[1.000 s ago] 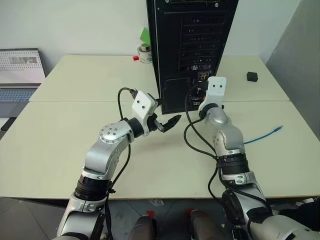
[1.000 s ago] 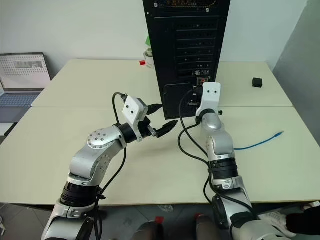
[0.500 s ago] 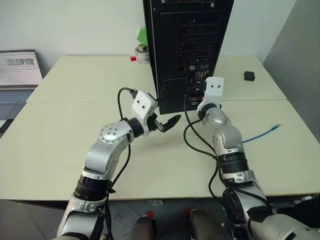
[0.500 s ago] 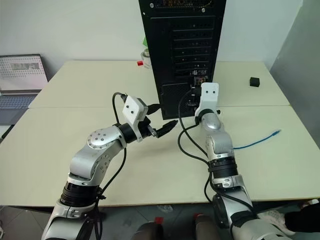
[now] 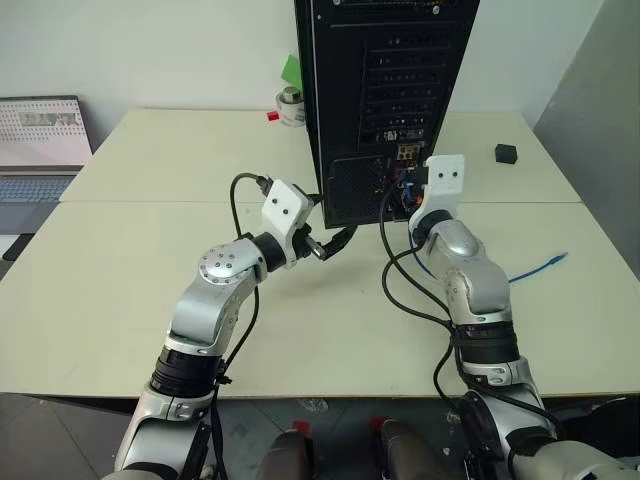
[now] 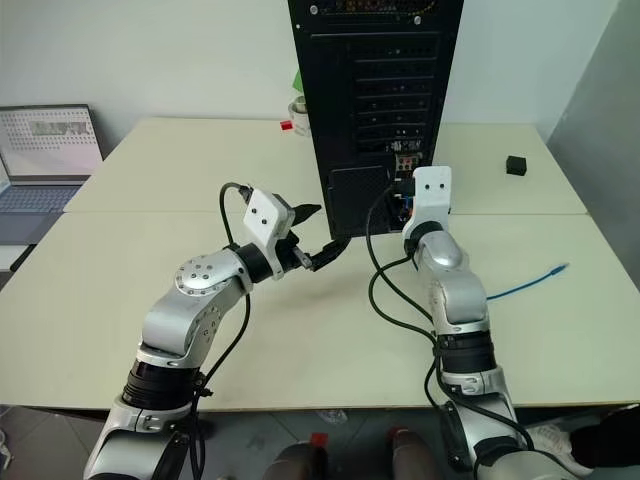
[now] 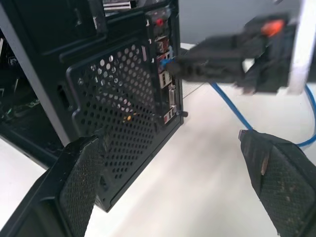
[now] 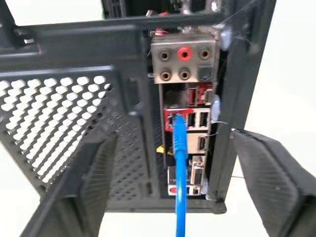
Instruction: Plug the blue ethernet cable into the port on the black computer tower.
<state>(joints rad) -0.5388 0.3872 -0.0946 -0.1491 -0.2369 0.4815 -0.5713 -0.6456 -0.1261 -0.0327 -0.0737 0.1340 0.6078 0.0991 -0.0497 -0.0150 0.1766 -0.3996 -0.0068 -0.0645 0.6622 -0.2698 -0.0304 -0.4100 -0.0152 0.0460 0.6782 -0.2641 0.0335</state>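
Observation:
The black computer tower (image 5: 385, 90) stands upright at the back of the table, rear face toward me. The blue ethernet cable (image 8: 178, 163) runs up into a port (image 8: 173, 120) on the red-edged connector panel, where its plug sits. My right gripper (image 8: 173, 140) is open just short of that panel, its fingers (image 8: 266, 177) apart on either side of the cable without touching it. The cable's other end lies on the table at the right (image 5: 545, 263). My left gripper (image 7: 170, 143) is open and holds nothing, beside the tower's lower mesh vent (image 7: 123, 98).
A laptop (image 5: 40, 140) sits at the far left. A small black cube (image 5: 505, 152) lies at the back right. Behind the tower's left side are a tape roll (image 5: 290, 105) and a green item. Black arm cables (image 5: 405, 290) loop over the table near my right arm.
My right hand has drawn back a little from the tower's rear and shifted right, leaving the blue plug in the port. The left arm has stayed put.

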